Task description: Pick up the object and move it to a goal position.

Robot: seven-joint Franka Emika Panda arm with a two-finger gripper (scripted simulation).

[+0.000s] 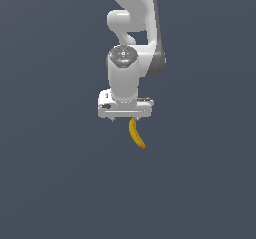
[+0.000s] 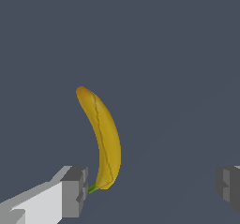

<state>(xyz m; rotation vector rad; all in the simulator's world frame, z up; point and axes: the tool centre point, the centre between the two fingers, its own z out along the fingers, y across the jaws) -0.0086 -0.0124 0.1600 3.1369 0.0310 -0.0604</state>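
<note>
Gripper (image 2: 152, 190): fingers (image 2: 75, 192) spread wide, gripping nothing | banana (image 2: 103, 138): between fingers, stem end just beside one finger | arm (image 1: 131, 43): above banana.

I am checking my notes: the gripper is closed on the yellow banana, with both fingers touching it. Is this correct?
Not correct. In the wrist view the gripper is open: its fingers stand wide apart, and the yellow banana lies free beside one of them.

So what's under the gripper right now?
The banana lies under the open gripper, one end beside one finger, not gripped. In the exterior view the gripper hides the banana's upper end; only plain dark floor surrounds it.
</note>
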